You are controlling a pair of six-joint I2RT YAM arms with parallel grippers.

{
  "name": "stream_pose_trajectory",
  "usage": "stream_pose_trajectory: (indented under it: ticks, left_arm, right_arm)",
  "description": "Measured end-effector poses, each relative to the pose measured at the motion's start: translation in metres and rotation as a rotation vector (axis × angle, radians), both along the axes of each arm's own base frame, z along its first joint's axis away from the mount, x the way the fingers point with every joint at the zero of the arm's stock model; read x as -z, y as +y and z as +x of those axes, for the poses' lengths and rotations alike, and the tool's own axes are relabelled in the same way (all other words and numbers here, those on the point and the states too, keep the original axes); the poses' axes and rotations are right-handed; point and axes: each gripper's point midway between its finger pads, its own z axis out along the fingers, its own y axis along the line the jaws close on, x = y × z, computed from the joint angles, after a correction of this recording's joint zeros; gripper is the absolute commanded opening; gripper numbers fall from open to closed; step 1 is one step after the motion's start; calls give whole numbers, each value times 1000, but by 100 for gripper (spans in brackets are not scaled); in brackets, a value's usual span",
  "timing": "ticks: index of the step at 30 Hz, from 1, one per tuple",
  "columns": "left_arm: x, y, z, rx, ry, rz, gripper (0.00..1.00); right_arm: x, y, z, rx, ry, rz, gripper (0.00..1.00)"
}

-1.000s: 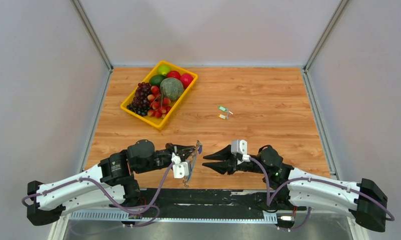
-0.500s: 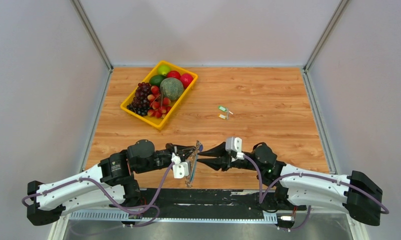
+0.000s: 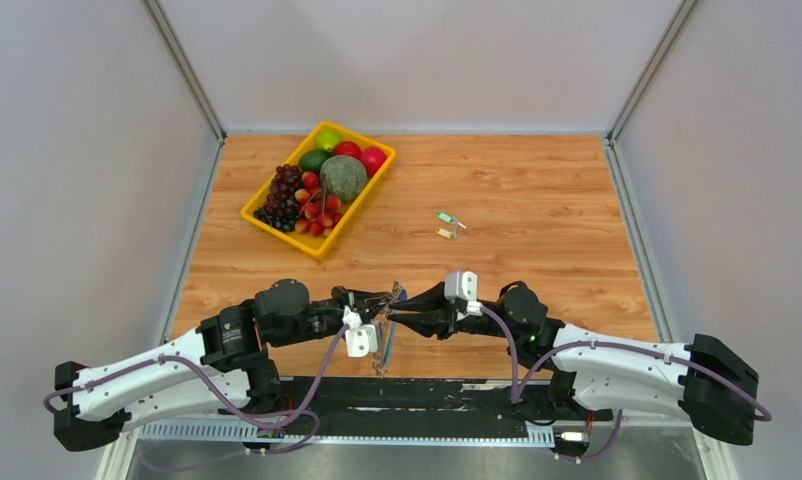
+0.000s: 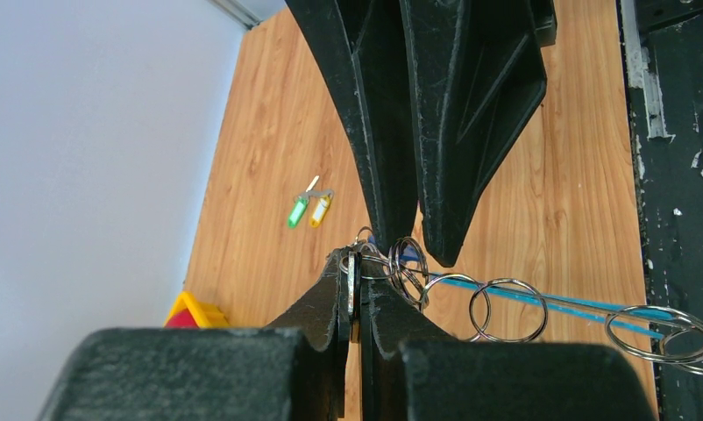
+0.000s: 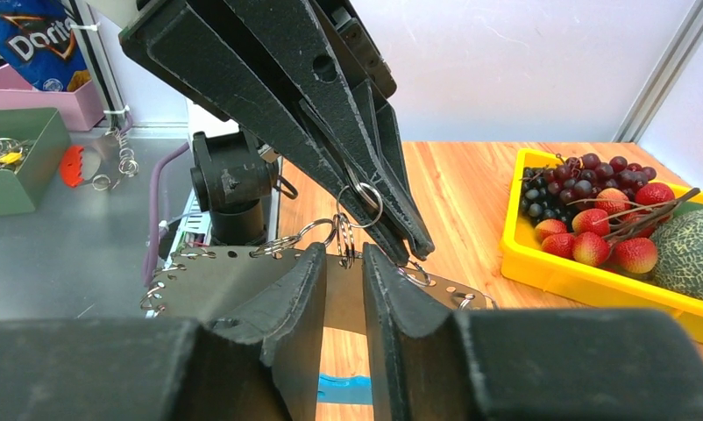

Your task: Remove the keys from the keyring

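My left gripper (image 3: pixel 391 298) is shut on the edge of the keyring (image 3: pixel 381 342), a flat silvery plate with holes, small split rings (image 4: pixel 506 309) and a light-blue strip (image 4: pixel 576 304); it holds the plate on edge above the table. In the left wrist view the plate's edge (image 4: pixel 353 294) sits between its jaws (image 4: pixel 355 263). My right gripper (image 3: pixel 397 318) is narrowly open, its fingertips (image 4: pixel 392 224) on either side of a bunch of split rings (image 5: pixel 346 239) at the plate's rim (image 5: pixel 234 281). A green key (image 3: pixel 444 216) and an orange key (image 3: pixel 444 234) lie loose on the table.
A yellow fruit tray (image 3: pixel 260 222) with grapes, strawberries and a melon stands at the back left; it also shows in the right wrist view (image 5: pixel 523 263). White walls close in the table on three sides. A black strip runs along the near edge (image 3: pixel 417 392).
My right gripper has moved left to the keyring and its jaws have narrowed slightly from a small gap to a smaller one around the rings. The left gripper has held still.
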Motion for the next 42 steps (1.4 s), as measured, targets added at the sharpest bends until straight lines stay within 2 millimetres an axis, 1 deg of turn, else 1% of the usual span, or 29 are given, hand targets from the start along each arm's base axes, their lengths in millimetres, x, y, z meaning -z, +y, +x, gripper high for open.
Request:
stream_pose_trajectory:
  ticks: [2, 5, 6, 12, 18, 29, 33, 39, 42]
  left_arm:
    - [0, 0, 0, 0, 0, 0, 0]
    - [0, 0, 0, 0, 0, 0, 0]
    - [0, 0, 0, 0, 0, 0, 0]
    - [0, 1, 0, -4, -1, 2, 0]
    - [0, 2, 1, -8, -3, 1, 0]
    - [-2, 0, 0, 1, -4, -6, 0]
    - [-1, 0, 0, 1, -4, -4, 0]
    - [4, 0, 0, 1, 3, 15, 0]
    - [12, 3, 0, -3, 14, 49, 0]
  right_arm:
    - [2, 1, 0, -4, 3, -6, 17]
    - [5, 3, 0, -9, 10, -15, 1]
    - [5, 4, 0, -10, 11, -18, 0]
    - [5, 8, -1, -28, 41, -49, 0]
    - [1, 10, -3, -42, 110, -139, 0]
    - [-7, 2, -13, -66, 224, -314, 0]
    - [-11, 3, -14, -73, 262, -394, 0]
    - [-2, 7, -13, -80, 305, -477, 0]
    - [8, 13, -11, -87, 336, -528, 0]
